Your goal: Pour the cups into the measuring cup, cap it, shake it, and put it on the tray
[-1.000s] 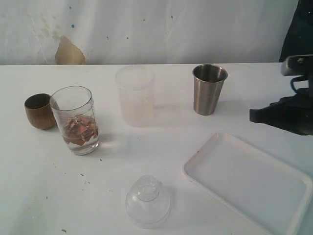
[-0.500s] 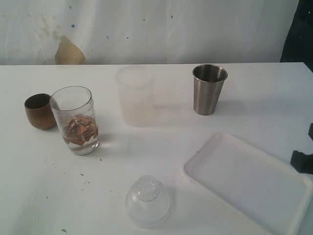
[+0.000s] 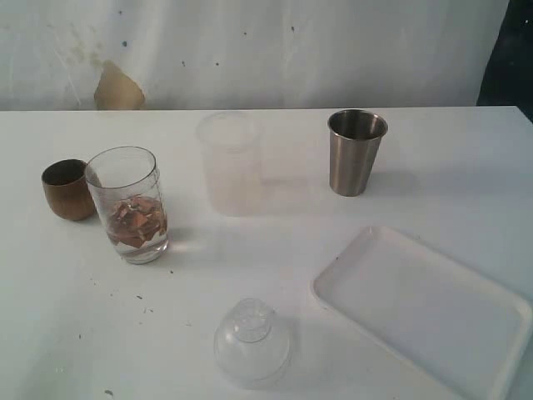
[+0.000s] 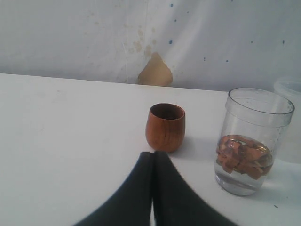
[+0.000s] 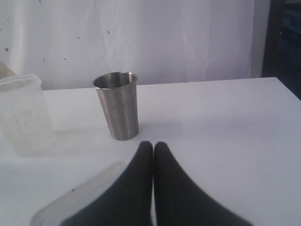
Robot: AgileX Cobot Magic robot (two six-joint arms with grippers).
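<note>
Left tool (image 4: 152,155), right tool (image 5: 153,146) closed, pointing level.

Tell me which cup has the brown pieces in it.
The clear tumbler beside the wooden cup: brown bits show through its wall. The frosted cup shows none; the steel tumbler is opaque.

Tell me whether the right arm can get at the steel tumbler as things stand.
Probably yes. The steel tumbler stands upright ahead of the right arm's shut fingers, with the low white tray between them; the frosted cup stands apart from it. The fingers must open first.
</note>
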